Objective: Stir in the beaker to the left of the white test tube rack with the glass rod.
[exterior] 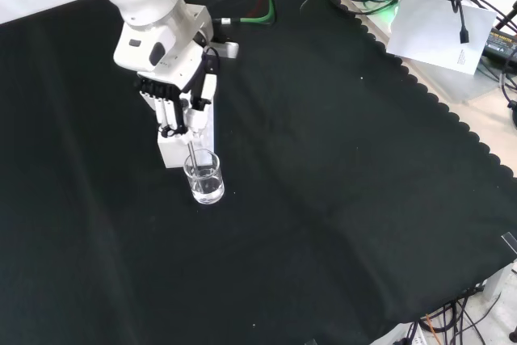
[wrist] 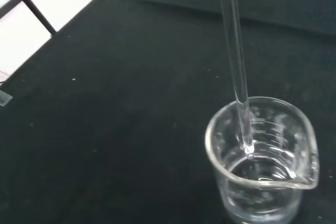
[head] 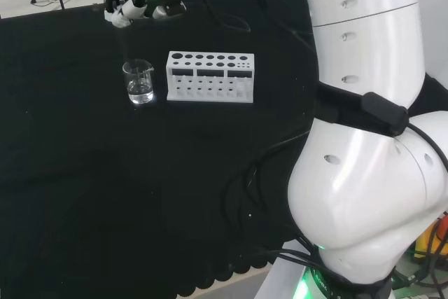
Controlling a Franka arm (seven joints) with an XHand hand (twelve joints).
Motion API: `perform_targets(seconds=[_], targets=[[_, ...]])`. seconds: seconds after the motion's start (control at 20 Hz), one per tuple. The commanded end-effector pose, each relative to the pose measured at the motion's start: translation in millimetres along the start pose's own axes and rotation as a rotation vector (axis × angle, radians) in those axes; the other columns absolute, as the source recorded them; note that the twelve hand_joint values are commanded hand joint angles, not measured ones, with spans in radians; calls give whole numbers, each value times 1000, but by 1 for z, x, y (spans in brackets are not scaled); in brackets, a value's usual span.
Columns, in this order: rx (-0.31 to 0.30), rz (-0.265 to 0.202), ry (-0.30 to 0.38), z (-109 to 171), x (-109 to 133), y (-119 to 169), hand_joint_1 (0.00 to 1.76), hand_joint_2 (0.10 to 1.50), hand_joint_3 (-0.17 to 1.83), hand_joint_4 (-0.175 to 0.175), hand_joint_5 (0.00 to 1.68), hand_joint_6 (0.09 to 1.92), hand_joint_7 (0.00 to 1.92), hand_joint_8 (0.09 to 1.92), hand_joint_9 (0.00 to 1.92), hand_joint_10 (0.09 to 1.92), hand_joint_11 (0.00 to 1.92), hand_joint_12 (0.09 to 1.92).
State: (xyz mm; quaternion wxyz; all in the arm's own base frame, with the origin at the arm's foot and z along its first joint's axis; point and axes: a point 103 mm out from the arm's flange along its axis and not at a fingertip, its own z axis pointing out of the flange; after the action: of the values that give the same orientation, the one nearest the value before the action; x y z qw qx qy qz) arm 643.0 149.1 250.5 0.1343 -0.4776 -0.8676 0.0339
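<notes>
Matt black cloth (head: 84, 194) covers the worktop. The beaker (wrist: 262, 161) and rod (wrist: 236, 61) are clear, glossy glass. The test tube rack (head: 210, 77) looks like smooth white plastic. The arm's links (head: 364, 194) are glossy white.

No text can be read; the beaker's (wrist: 262, 161) printed scale marks are illegible.

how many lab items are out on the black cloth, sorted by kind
beaker: 1
glass rod, held by the hand with its tip inside the beaker: 1
white test tube rack: 1
total: 3
</notes>
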Motion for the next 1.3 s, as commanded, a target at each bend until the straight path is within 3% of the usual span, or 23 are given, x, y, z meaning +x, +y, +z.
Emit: perform_targets(seconds=[0.05, 0.35, 0.85, 1.1, 1.3], targets=[[8, 40, -1, 2, -28, -16, 1303, 1074, -35, -175, 1226, 274, 1082, 1171, 1548, 1033, 1578, 941], [10, 54, -13, 2, -26, -36, 1303, 1074, -35, -175, 1228, 271, 1083, 1169, 1548, 1035, 1578, 942], [12, -19, -24, 5, 20, -23, 1303, 1073, -35, -175, 1230, 266, 1084, 1167, 1548, 1036, 1578, 942], [1, -18, -25, 4, 3, -10, 1303, 1073, -36, -175, 1231, 264, 1085, 1167, 1549, 1036, 1578, 943], [-13, 17, -13, 3, -25, -15, 1303, 1073, -36, -175, 1232, 262, 1085, 1166, 1549, 1036, 1578, 944]])
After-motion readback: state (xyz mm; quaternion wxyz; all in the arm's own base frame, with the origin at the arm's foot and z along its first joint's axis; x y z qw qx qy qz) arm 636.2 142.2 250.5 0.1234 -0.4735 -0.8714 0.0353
